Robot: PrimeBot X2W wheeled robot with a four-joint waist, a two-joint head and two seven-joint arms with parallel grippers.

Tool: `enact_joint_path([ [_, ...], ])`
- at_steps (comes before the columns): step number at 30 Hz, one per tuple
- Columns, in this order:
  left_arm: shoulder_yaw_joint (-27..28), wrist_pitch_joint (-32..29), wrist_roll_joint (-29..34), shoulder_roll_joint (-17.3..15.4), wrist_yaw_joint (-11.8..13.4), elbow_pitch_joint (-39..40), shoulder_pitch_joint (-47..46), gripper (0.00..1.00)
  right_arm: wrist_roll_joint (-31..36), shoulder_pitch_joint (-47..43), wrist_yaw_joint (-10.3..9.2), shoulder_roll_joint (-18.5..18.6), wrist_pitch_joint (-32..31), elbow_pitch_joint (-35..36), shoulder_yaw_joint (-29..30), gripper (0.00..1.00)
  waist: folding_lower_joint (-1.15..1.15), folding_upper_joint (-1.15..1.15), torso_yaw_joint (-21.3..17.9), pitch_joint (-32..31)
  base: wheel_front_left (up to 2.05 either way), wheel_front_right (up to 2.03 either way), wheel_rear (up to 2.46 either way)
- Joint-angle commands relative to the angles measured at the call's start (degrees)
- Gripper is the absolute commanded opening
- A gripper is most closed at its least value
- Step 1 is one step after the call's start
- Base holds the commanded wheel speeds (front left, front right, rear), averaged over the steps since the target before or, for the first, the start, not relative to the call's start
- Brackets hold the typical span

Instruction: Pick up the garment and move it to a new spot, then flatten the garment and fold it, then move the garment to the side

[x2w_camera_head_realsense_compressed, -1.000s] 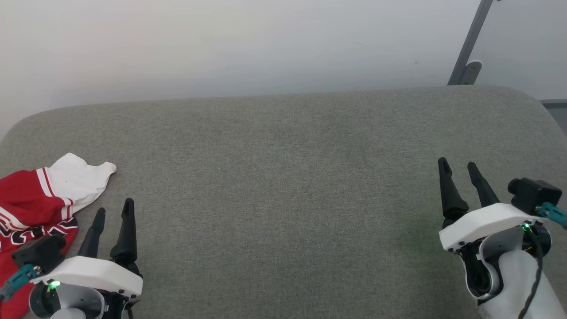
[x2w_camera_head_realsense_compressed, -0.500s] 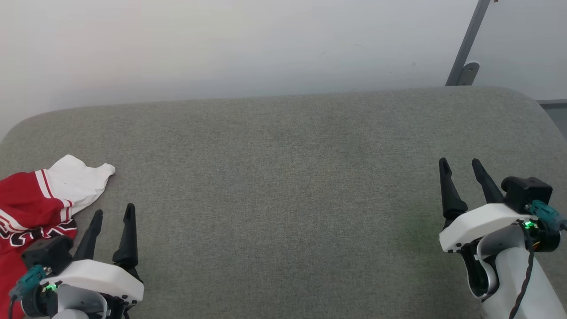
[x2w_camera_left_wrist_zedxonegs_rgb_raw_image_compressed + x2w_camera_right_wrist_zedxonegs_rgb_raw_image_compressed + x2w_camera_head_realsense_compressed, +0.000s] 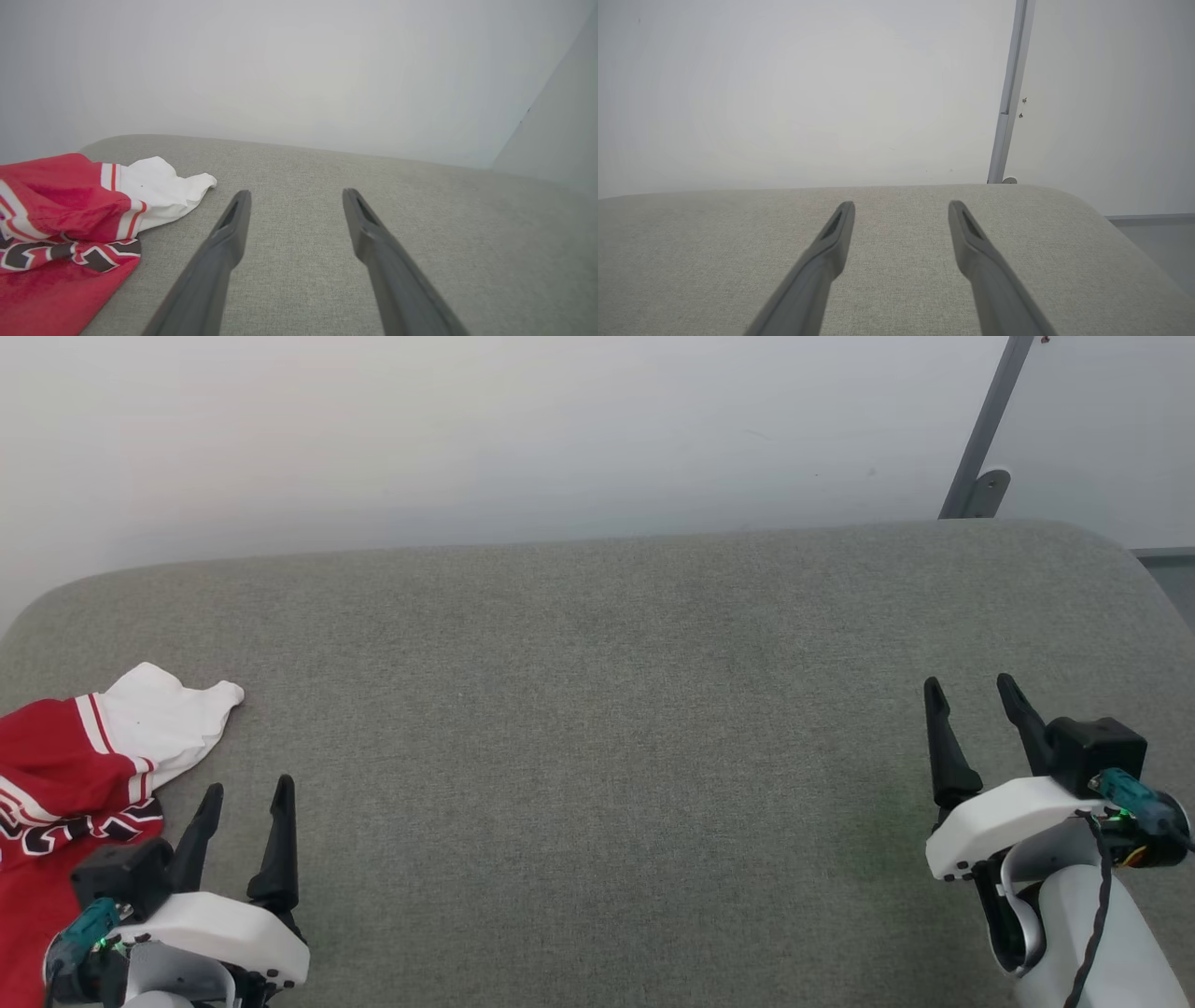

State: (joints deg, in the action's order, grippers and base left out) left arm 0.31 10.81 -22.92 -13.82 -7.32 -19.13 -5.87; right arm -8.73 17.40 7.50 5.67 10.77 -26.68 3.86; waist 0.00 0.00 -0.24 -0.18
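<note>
Garment [image 3: 56, 765] lies bunched at the far left of the grey cushioned surface [image 3: 597, 709], on our left side, with its red body running off the edge of the head view. Its white sleeve [image 3: 177, 719] sticks out toward our right and slightly away, toward the pale wall [image 3: 467, 429]. Black-and-white lettering shows on a fold nearer us. We cannot tell its full long axis, since part is cut off. Our left gripper [image 3: 249, 786] hovers just beside it, jaws spread and holding nothing. Our right gripper [image 3: 969, 683] is well apart on the right, jaws likewise spread and bare.
</note>
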Motion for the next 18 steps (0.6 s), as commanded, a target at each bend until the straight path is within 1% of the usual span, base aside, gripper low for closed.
enact_joint_path([
  [1, -0.09, 0.55, 1.57, -0.58, -0.2, 0.09, -0.51, 1.0, 1.17, 0.38, -0.02, 0.14, 0.61, 0.25, 0.05, 1.0, 0.0, 0.0, 0.01, 0.0, 0.0, 0.0, 0.0],
  [4, -0.5, 0.95, 1.47, -0.62, -0.22, -0.01, -0.63, 1.0, 2.49, 0.52, -0.02, 0.12, 1.02, 0.34, 0.38, 1.0, 0.0, 0.0, 0.03, -0.02, 0.0, 0.0, 0.0],
  [10, -1.72, 1.62, 2.87, -1.94, -0.14, -0.04, -0.72, 1.0, 4.88, 0.64, -0.02, -0.1, 1.69, 0.51, 1.1, 1.0, 0.0, 0.0, 0.06, 0.15, 0.0, 0.0, 0.0],
  [18, -2.77, 2.56, 4.52, -2.91, -0.14, -0.55, -1.26, 1.0, 7.48, 0.79, -0.02, -0.44, 2.64, 0.41, 2.24, 1.0, 0.0, 0.0, 0.25, 0.44, 0.0, 0.0, 0.0],
])
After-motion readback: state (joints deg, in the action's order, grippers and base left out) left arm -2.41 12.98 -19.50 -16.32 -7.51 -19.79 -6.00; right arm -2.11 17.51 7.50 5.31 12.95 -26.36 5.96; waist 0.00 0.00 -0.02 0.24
